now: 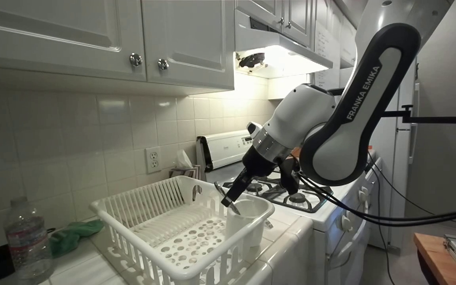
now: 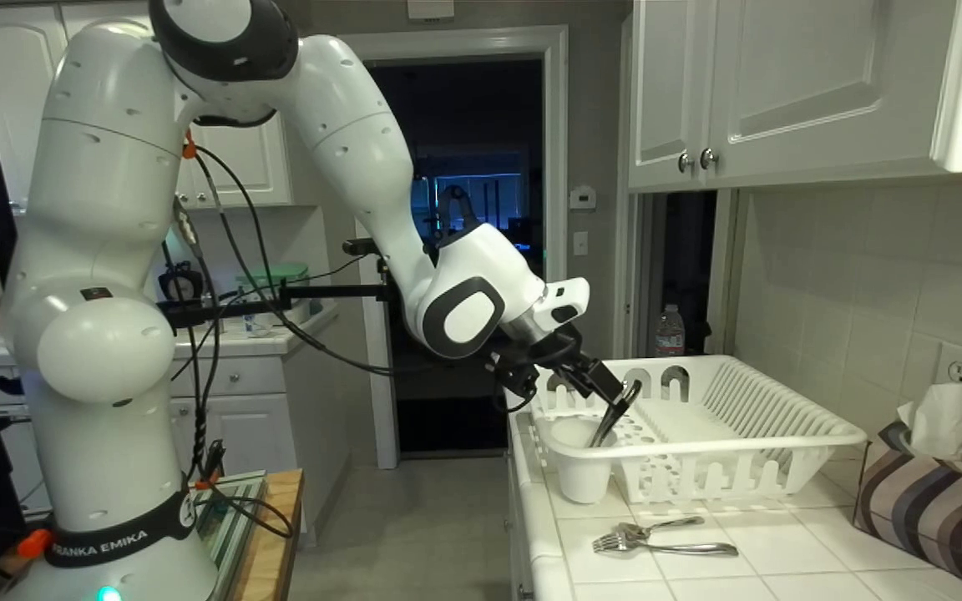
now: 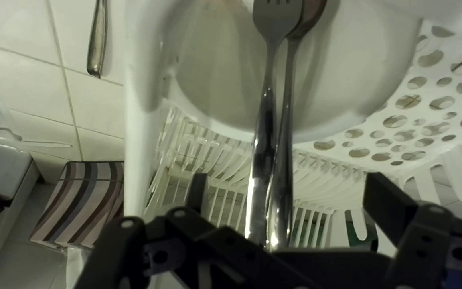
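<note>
My gripper point(image 3: 287, 190) is open, its two fingers wide apart in the wrist view. A metal fork point(image 3: 278, 22) and a second utensil point(image 3: 313, 12), perhaps a spoon, lean side by side with their handles between the fingers. The fingers stand apart from the handles. The utensils' heads are down in a white cup point(image 3: 359, 76), which also shows in an exterior view point(image 2: 585, 477). The cup is at the corner of a white dish rack point(image 1: 141, 242). The gripper points down over the cup in both exterior views point(image 1: 230, 200) point(image 2: 615, 401).
A fork point(image 2: 690, 549) and another utensil point(image 2: 677, 524) lie on the tiled counter beside the rack. A striped tissue box point(image 2: 919, 501) stands near the wall. A plastic bottle point(image 1: 28, 245) and green cloth point(image 1: 75, 235) lie beyond the rack. A gas stove point(image 1: 299, 198) adjoins the counter.
</note>
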Robot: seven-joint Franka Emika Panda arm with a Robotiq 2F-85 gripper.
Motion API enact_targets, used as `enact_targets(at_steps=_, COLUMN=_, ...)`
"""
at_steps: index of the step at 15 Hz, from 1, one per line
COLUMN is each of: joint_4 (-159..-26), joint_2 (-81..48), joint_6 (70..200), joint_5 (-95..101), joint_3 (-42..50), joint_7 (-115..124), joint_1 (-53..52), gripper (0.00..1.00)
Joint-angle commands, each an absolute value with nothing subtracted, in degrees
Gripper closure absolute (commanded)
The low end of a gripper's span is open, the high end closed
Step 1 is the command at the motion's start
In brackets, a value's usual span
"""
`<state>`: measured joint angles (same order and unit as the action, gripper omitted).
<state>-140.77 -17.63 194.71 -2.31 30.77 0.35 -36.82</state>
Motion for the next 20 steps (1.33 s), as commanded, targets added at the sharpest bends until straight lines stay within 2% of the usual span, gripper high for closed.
enact_targets(at_steps=1, joint_4=-138.3, joint_2=-20.1, joint_6=194.6, joint_5=-2.7, joint_3=30.2, joint_7=1.3, joint_1=-36.2, gripper=0.0)
enact_targets(at_steps=2, joint_4=-138.0, joint_2=-20.5, joint_6=194.5, joint_5=-2.7, joint_3=30.2, joint_7=1.4, joint_1=-36.2, gripper=0.01)
enact_targets(at_steps=3, joint_4=-137.7, joint_2=-20.8, joint_6=194.6, joint_5=-2.7, joint_3=30.2, joint_7=1.4, joint_1=-36.2, gripper=0.26)
enact_targets(at_steps=5, joint_4=-137.0, joint_2=-21.6, joint_6=194.5, joint_5=-2.7, joint_3=30.3, joint_7=1.4, joint_1=-36.2, gripper=0.28)
enact_targets(at_steps=15, joint_4=-135.0, joint_2=-24.1, joint_6=193.7, joint_5=-3.0, joint_3=30.7, joint_7=1.3, joint_1=-36.5, gripper=0.98)
enact_targets(at_steps=16, joint_4=-134.8, joint_2=-24.2, joint_6=193.7, joint_5=-3.0, joint_3=30.8, joint_7=1.3, joint_1=-36.5, gripper=1.0)
enact_targets(at_steps=17, joint_4=-134.8, joint_2=-24.3, joint_6=193.7, joint_5=-3.1, joint_3=31.0, joint_7=1.3, joint_1=-36.7, gripper=0.95)
enact_targets(at_steps=20, joint_4=-134.6, joint_2=-24.3, joint_6=193.4, joint_5=-3.4, joint_3=31.4, joint_7=1.4, joint_1=-37.0, gripper=0.95)
